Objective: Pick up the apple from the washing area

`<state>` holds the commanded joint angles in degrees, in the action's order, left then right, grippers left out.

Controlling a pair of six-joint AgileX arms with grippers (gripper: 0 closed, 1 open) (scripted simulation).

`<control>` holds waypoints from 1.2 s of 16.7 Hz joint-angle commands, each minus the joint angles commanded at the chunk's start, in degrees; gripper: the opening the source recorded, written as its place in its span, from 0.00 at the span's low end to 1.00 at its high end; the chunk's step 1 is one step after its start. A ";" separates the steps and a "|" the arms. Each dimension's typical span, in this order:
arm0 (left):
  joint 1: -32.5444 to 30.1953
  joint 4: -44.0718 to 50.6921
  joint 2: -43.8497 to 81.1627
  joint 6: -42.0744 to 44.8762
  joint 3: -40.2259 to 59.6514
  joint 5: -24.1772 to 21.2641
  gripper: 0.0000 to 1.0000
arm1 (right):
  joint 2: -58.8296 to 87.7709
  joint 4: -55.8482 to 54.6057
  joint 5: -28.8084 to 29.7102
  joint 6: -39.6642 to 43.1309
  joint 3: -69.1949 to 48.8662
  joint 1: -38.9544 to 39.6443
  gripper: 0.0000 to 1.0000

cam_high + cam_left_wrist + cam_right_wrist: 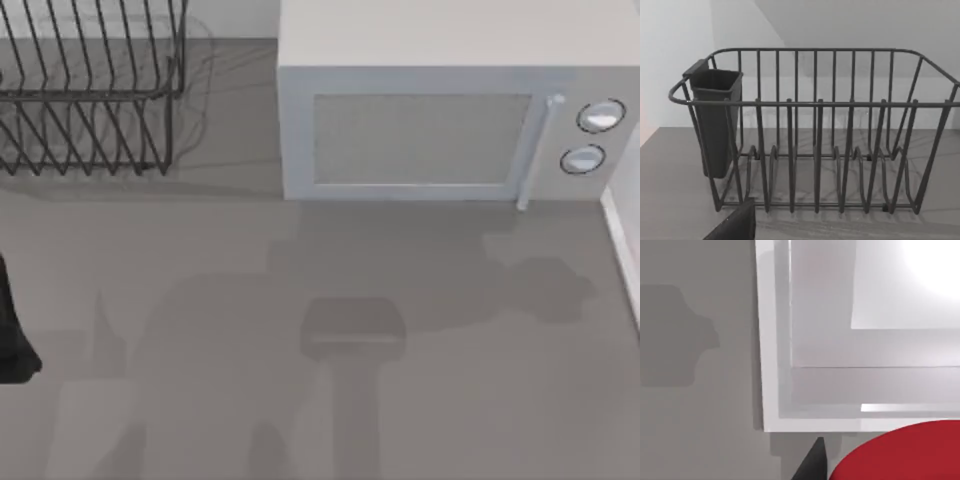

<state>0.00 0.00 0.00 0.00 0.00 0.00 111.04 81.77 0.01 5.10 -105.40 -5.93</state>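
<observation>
The apple point(900, 452) is a smooth bright red round shape, very close under the right wrist camera. It is held up in my right gripper, above the near edge of a white rimmed basin point(771, 390), the washing area. A dark tip of my right gripper point(812, 462) stands right beside the apple's edge. My left arm point(15, 335) sits at the table's left edge in the top view. A dark part of my left gripper point(735, 225) faces the wire dish rack.
A white microwave point(420, 130) stands at the back, its door shut and two knobs point(598, 116) on its right. A dark wire dish rack point(90, 90) with a dark cup holder point(715, 120) stands at the back left. The white basin rim point(625, 240) runs along the right edge.
</observation>
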 joint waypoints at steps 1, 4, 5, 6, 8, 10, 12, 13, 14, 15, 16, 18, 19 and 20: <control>0.00 0.00 0.00 0.00 0.00 0.00 1.00 | 0.43 0.17 0.16 -3.59 -0.53 3.70 0.00; 0.00 0.00 0.00 0.00 0.00 0.00 1.00 | 1.84 0.62 0.45 -17.76 -2.31 17.63 0.00; 0.00 0.00 0.00 0.00 0.00 0.00 1.00 | 2.27 0.72 0.46 -22.65 -2.81 22.40 0.00; 0.00 0.00 0.00 0.00 0.00 0.00 1.00 | 2.66 0.82 0.45 -26.97 -3.16 26.65 0.00; 0.00 0.00 0.00 0.00 0.00 0.00 1.00 | 3.63 1.13 0.35 -33.83 -3.53 33.43 0.00; 0.00 0.00 0.00 0.00 0.00 0.00 1.00 | 4.35 1.37 0.21 -38.26 -3.53 37.88 0.00; 0.00 0.00 0.00 0.00 0.00 0.00 1.00 | 4.65 1.52 0.10 -40.27 -3.61 40.08 0.00; 0.00 0.00 0.00 0.00 0.00 0.00 1.00 | 4.67 1.52 0.08 -40.43 -3.60 40.29 0.00; 0.00 0.00 0.00 0.00 0.00 0.00 1.00 | 4.67 1.52 0.08 -40.43 -3.60 40.29 0.00; 0.00 0.00 0.00 0.00 0.00 0.00 1.00 | 4.67 1.52 0.08 -40.43 -3.60 40.29 0.00; 0.00 0.00 0.00 0.00 0.00 0.00 1.00 | 4.44 1.45 -0.02 -40.47 -3.52 40.11 0.00; 0.00 0.00 0.00 0.00 0.00 0.00 1.00 | 4.58 0.96 -0.45 -40.38 -2.63 40.27 0.00; 0.00 0.00 0.00 0.00 0.00 0.00 1.00 | 4.84 0.08 -0.83 -40.29 -1.26 40.39 0.00; 0.00 0.00 0.00 0.00 0.00 0.00 1.00 | 5.22 -1.26 -1.10 -40.19 0.71 40.43 0.00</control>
<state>0.00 0.00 0.00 0.00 0.00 0.00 116.25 80.51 -1.09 -35.09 -104.69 34.50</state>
